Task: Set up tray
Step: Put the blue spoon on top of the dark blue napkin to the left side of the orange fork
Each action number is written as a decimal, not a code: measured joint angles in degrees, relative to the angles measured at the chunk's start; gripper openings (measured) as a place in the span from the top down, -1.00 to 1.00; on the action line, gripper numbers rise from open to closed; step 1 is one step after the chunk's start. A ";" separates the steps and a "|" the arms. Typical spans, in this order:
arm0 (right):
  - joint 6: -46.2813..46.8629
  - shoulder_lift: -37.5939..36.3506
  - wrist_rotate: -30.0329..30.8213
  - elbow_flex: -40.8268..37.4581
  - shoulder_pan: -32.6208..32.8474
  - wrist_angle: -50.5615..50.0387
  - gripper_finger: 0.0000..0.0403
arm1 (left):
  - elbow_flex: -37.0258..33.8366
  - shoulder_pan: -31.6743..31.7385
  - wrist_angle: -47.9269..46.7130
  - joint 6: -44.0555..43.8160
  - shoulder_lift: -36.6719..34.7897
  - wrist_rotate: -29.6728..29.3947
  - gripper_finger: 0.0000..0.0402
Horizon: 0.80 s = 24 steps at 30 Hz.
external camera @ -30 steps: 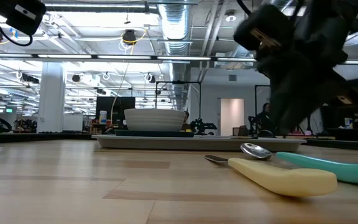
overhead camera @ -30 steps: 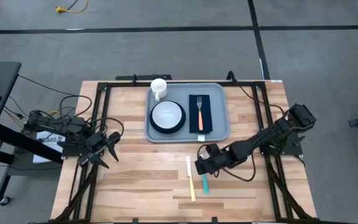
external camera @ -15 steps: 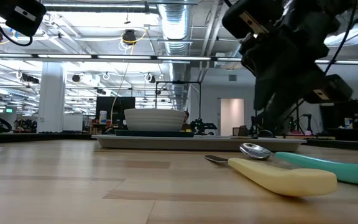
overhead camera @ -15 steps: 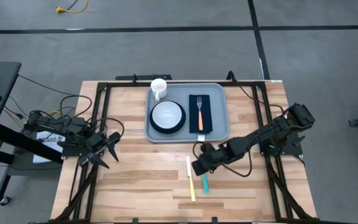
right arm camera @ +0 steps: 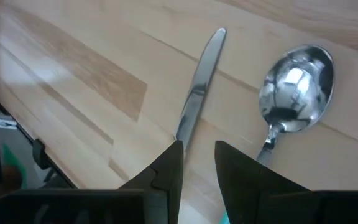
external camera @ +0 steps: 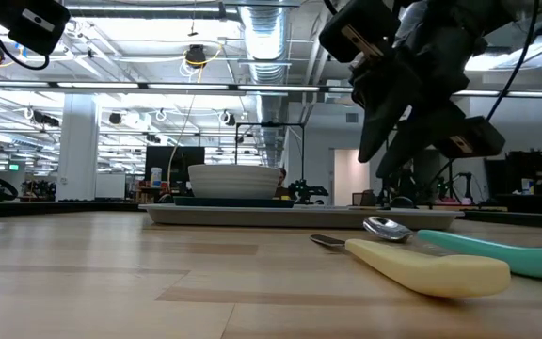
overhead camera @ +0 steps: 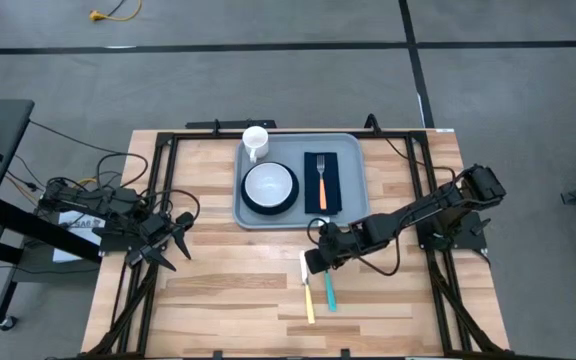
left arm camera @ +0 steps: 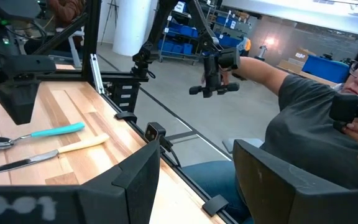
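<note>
A: Start at the right gripper (overhead camera: 311,262). What are its fingers doing?

B: In the right wrist view the two dark fingertips (right arm camera: 169,163) stand a narrow gap apart with nothing between them, so parted and empty. They hang just over the knife (right arm camera: 197,87), with the spoon (right arm camera: 294,84) close beside it.

A: And outward from there?

B: From above, the knife (overhead camera: 306,285) with its cream handle and the spoon (overhead camera: 329,293) with its teal handle lie side by side on the table (overhead camera: 218,290), at about 6 o'clock from the tray (overhead camera: 353,212). The tray sits at the table's 12 o'clock edge, holding a bowl on a dark plate (overhead camera: 269,186), a fork (overhead camera: 321,180) on a dark napkin, and a mug (overhead camera: 255,142) at its 11 o'clock corner.

A: How would the cutlery handle?

B: I'd judge it light, stiff and slick on the blade; the thick handle looks like the surer hold. The tray looks rigid, best taken by the rim.

A: The left gripper (overhead camera: 173,238)?

B: Parked at the table's 9 o'clock side, fingers spread, holding nothing.

A: Anything unclear?

B: The gripper covers the spoon's bowl from above, and in the low view the tray's contents mostly hide behind its rim. A person shows beyond the table in the left wrist view
</note>
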 joint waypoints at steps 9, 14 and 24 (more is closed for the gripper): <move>1.46 0.00 -0.22 -0.02 0.13 -2.80 0.41 | 0.00 -0.02 0.01 0.00 0.00 0.00 0.04; 1.44 0.00 -0.20 -0.02 0.11 -6.16 0.20 | 0.00 0.00 0.00 0.00 0.00 0.00 0.04; 1.43 0.00 0.44 -0.02 0.11 -8.02 -0.04 | 0.00 -0.01 0.02 0.00 0.00 0.00 0.04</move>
